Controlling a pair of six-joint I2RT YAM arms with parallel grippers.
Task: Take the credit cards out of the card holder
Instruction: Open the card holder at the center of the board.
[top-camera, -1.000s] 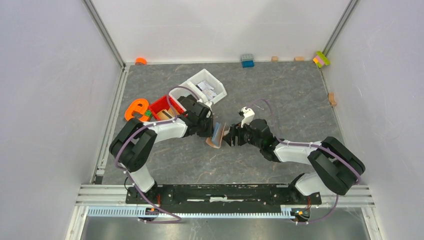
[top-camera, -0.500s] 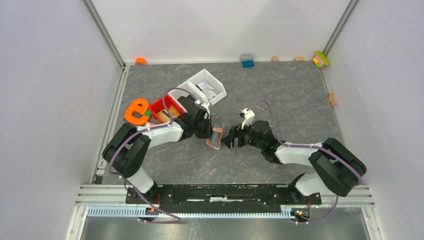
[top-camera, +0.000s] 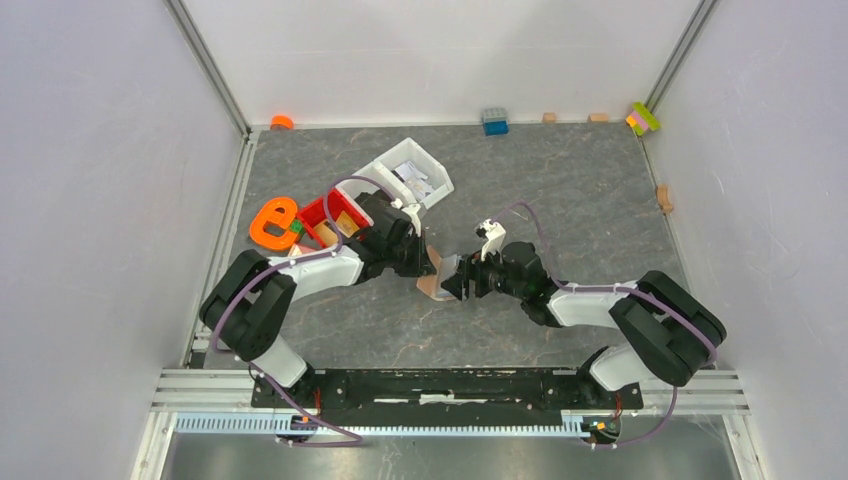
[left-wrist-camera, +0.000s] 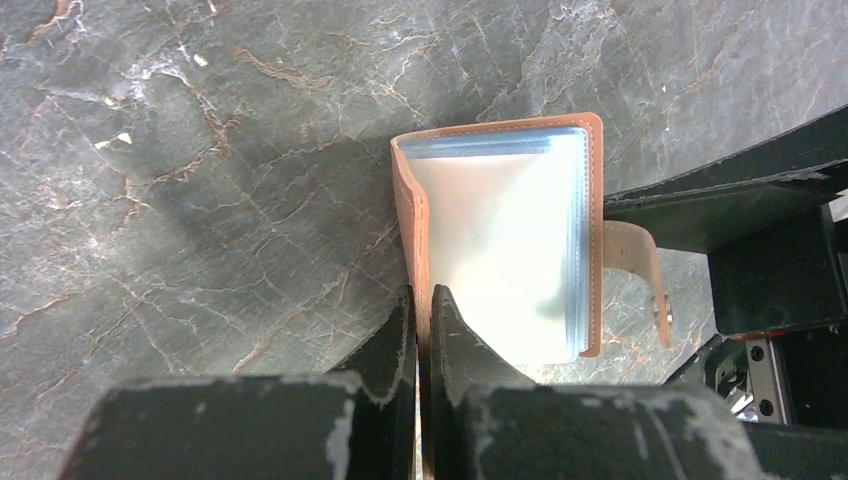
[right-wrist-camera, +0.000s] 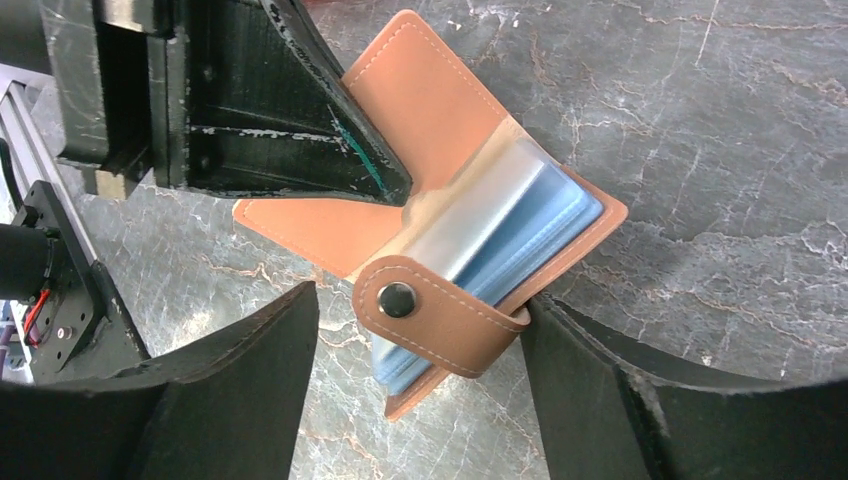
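Note:
The tan-brown card holder (top-camera: 431, 275) stands open on edge between the two grippers. My left gripper (left-wrist-camera: 421, 300) is shut on its front cover, seen in the top view (top-camera: 418, 258). Inside it sits a stack of pale blue-grey cards or sleeves (right-wrist-camera: 520, 240); I cannot tell which, and no orange-yellow card shows. My right gripper (right-wrist-camera: 420, 375) is open, its jaws on either side of the holder's lower end and the closing tab (right-wrist-camera: 440, 310); its right finger (right-wrist-camera: 640, 400) touches the holder's edge. In the top view it (top-camera: 452, 280) is just right of the holder.
A white bin (top-camera: 383, 168) with packets and a red bin (top-camera: 318, 208) stand behind the left arm. An orange letter shape (top-camera: 272, 222) lies to their left. Small blocks (top-camera: 494, 121) lie along the back wall, and a wooden one (top-camera: 663, 197) by the right wall.
My right gripper is still beside the card holder. The holder, held by my left gripper, has turned so its tan cover faces up where blue showed.

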